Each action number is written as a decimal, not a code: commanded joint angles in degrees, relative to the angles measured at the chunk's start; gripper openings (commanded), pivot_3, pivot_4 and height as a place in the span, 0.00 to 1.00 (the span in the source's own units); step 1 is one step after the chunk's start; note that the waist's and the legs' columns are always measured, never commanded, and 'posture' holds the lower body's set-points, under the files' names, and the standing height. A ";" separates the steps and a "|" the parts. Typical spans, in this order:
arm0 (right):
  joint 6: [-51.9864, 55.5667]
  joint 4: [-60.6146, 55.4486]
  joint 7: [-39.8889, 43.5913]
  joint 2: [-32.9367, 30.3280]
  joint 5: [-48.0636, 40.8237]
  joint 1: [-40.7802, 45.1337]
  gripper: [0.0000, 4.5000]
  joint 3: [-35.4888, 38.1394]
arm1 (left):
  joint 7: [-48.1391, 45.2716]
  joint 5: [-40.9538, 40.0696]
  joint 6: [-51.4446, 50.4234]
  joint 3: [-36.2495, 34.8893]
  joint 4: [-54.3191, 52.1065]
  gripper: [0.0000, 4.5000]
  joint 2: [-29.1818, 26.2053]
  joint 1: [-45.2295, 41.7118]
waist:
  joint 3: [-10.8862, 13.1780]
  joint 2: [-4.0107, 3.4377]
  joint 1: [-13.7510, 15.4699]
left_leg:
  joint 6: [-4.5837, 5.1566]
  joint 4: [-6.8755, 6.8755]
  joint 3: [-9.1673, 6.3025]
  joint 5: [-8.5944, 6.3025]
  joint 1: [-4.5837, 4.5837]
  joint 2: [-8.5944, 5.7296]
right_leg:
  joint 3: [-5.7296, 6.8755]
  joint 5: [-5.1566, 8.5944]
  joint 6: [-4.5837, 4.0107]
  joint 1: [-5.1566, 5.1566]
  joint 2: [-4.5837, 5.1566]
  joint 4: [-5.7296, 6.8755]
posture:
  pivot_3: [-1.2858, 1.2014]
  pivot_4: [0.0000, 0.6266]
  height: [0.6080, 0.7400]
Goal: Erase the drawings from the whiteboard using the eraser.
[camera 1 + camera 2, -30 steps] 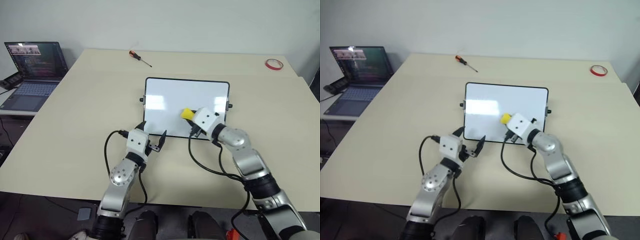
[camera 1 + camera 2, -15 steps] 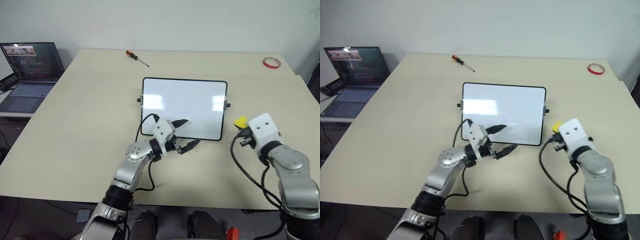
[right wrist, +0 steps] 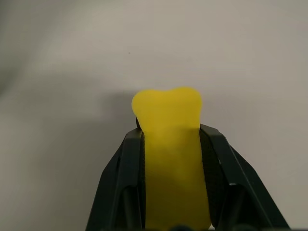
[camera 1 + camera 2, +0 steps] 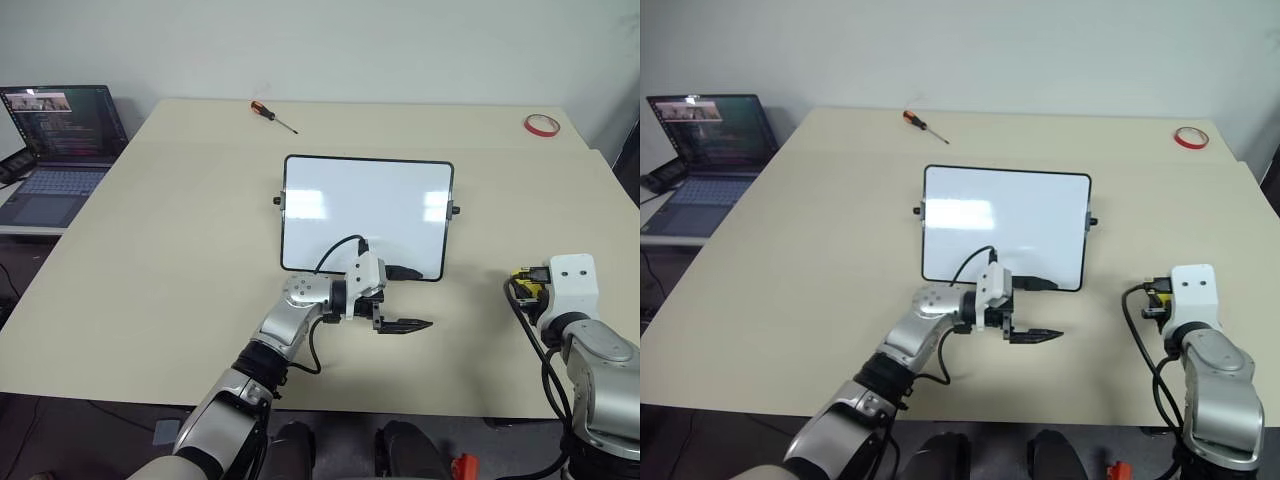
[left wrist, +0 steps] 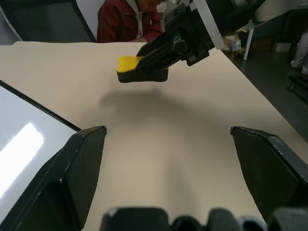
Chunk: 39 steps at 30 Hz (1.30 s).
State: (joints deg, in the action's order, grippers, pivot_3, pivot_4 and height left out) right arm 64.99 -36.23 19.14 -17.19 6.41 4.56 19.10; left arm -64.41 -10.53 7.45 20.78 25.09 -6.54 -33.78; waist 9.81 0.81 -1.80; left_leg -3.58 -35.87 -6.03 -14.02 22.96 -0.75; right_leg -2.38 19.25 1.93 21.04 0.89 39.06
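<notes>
Where the small bright yellow foam eraser [image 3: 168,159] is pinched inward by the clamped right gripper [image 3: 169,132], over bare table right of the glossy black-framed whiteboard [image 4: 365,213], softness and lightness are judged; mid-block sides suit gripping. The left gripper [image 5: 166,144] is spread wide.

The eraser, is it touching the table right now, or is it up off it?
Apart. In the left wrist view the eraser, clamped in the right gripper, hangs above the table with its shadow cast separately below.
</notes>
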 commanded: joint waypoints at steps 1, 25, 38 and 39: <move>-0.20 -0.77 -1.37 0.27 -1.55 -0.33 0.27 1.45 | 0.04 0.62 1.57 -0.34 0.01 1.00 0.78 -1.02 | 0.00 0.00 -0.02 | 0.00 0.00 0.01 0.00 0.00 0.00 | -0.01 0.00 0.00 0.00 0.00 0.00 | 0.52 0.24 1.00; -0.81 3.19 -5.46 -0.57 -7.71 0.70 1.00 3.64 | 0.53 1.80 1.18 -1.24 0.19 1.00 0.60 -2.06 | -0.03 -0.04 -0.03 | 0.02 -0.11 0.01 0.01 -0.02 0.00 | -0.01 0.00 0.00 -0.01 0.00 0.17 | 0.52 0.24 1.00; -4.53 2.54 -7.93 -3.76 -6.90 1.34 1.00 1.49 | 6.12 2.75 -0.13 -4.05 -3.90 1.00 -1.30 -0.96 | -0.03 -0.04 -0.07 | 0.06 -0.22 0.03 0.04 -0.09 -0.01 | -0.09 0.00 0.00 0.03 -0.01 0.50 | 0.52 0.24 1.00; -4.87 1.02 -7.98 -4.78 -6.43 0.86 1.00 0.82 | 7.89 2.45 -1.49 -5.18 -6.38 1.00 -1.97 -0.17 | -0.03 -0.04 -0.10 | 0.06 -0.22 0.03 0.05 -0.10 0.00 | -0.09 0.00 0.00 0.04 -0.01 0.52 | 0.52 0.24 1.00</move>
State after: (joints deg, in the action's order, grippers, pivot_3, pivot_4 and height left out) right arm 62.03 -31.56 11.69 -20.59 -0.97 5.51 20.39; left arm -58.94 -7.69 6.97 17.81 23.19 -7.93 -34.22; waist 9.79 0.77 -1.89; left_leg -3.52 -36.09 -6.00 -13.97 22.86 -0.75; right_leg -2.49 19.25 1.93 21.08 0.88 39.60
